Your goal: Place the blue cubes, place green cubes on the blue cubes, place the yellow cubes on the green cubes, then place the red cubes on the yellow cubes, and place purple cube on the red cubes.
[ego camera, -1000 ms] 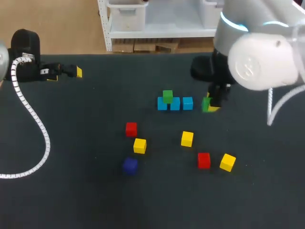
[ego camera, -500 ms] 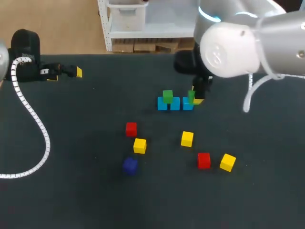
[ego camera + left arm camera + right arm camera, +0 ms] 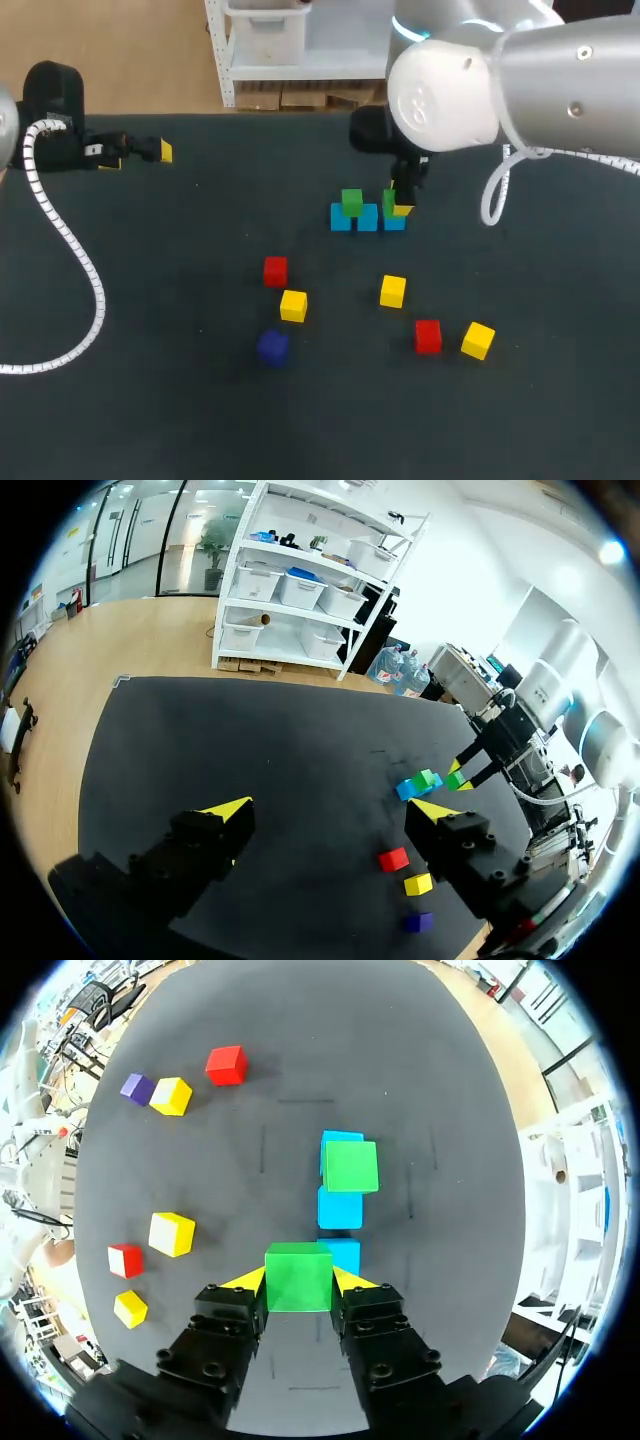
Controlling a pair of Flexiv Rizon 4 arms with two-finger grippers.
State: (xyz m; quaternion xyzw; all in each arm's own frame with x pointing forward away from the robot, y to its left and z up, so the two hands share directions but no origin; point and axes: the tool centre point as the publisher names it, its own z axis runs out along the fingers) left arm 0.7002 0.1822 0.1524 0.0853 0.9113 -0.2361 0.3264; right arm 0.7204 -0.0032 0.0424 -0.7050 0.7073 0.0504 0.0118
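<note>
Three blue cubes (image 3: 367, 218) lie in a row mid-table, and one green cube (image 3: 351, 201) rests on the row's left part. My right gripper (image 3: 395, 205) is shut on a second green cube (image 3: 298, 1276) and holds it just above the row's right-end blue cube (image 3: 345, 1252). Loose on the near side are two red cubes (image 3: 275, 270) (image 3: 428, 336), three yellow cubes (image 3: 293, 305) (image 3: 393, 291) (image 3: 478, 340) and a purple cube (image 3: 272, 346). My left gripper (image 3: 330, 810) stands open and empty at the far left (image 3: 137, 157), well away from the cubes.
A white coiled cable (image 3: 70, 250) trails from my left arm across the left part of the black table (image 3: 180, 400). My right arm's large white body (image 3: 500, 90) hangs over the back right of the table.
My right arm has carried the green cube leftward, from beside the row's right end to over its right-end blue cube. The left arm and the loose cubes have not moved.
</note>
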